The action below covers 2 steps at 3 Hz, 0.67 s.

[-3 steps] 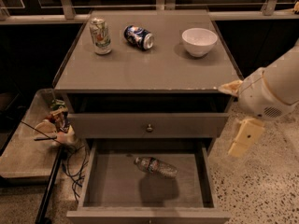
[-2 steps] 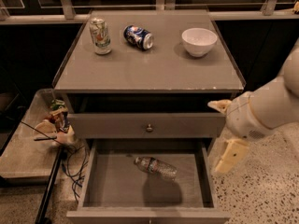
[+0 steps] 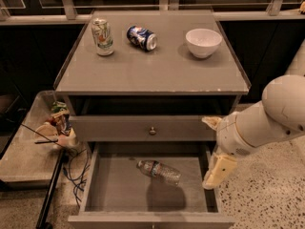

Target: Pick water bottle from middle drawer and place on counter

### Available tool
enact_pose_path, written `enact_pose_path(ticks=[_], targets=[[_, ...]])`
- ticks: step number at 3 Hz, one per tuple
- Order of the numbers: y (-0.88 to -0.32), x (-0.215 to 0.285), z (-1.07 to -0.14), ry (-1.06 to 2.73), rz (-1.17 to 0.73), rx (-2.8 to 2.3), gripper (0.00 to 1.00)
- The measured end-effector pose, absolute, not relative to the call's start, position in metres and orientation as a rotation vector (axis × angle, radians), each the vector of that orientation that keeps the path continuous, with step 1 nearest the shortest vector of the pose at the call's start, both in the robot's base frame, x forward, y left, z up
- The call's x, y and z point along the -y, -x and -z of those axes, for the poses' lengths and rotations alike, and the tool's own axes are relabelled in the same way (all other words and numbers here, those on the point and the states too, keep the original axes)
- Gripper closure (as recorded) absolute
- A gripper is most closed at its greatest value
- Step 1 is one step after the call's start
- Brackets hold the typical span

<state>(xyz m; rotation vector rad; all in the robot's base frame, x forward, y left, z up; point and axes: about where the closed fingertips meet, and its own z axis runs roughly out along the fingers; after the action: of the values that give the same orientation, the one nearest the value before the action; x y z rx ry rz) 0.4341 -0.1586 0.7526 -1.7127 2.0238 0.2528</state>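
The water bottle [image 3: 158, 171] lies on its side on the flat grey floor of the pulled-out middle drawer [image 3: 102, 194], easy to reach. It is clear, ribbed plastic. The smooth cream gripper [image 3: 218, 170] hangs just right of the bottle. It is released. The flat grey counter [image 3: 152, 70] is above the bottle.

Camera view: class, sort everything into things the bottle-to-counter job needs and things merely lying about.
Job: water bottle, lying in the middle drawer; counter; gripper, beside the drawer's right wall.
Lying about: green can, blue can, bowl, all on the counter.
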Motion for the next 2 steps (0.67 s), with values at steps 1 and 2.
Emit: enact_pose_path(ticks=[1, 2], targets=[[-0.434, 0.153, -0.736, 1.7, -0.286, -2.054, 0.0], [-0.439, 0.142, -0.683, 1.631, -0.375, -2.121, 0.0]])
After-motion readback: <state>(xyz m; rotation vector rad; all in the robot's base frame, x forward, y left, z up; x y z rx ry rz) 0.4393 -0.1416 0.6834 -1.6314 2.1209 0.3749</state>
